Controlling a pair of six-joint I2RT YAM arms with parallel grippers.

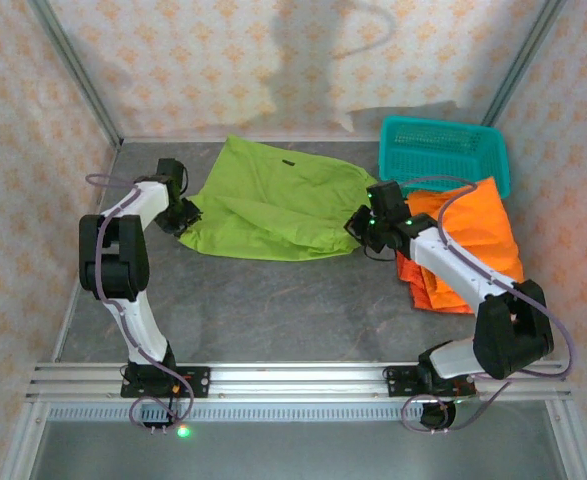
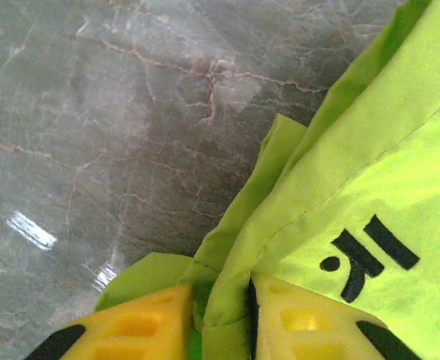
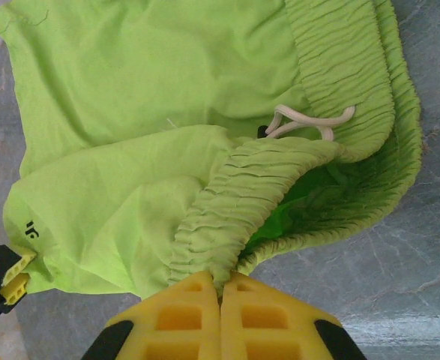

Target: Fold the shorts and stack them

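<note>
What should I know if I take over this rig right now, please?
Grippers: the left gripper is closing on a leg corner of the green shorts; the right gripper is shut on their waistband.
Things: the green shorts lie spread mid-table; the orange shorts are heaped at the right, in front of the basket.
Done: the green shorts are gripped at the waistband, with no fold made yet.
Left: fold the green shorts, fold the orange ones, then stack them.

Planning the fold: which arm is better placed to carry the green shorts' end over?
Probably right: right gripper grips the gathered waistband of the shorts; left gripper is closing on a leg corner.
</note>
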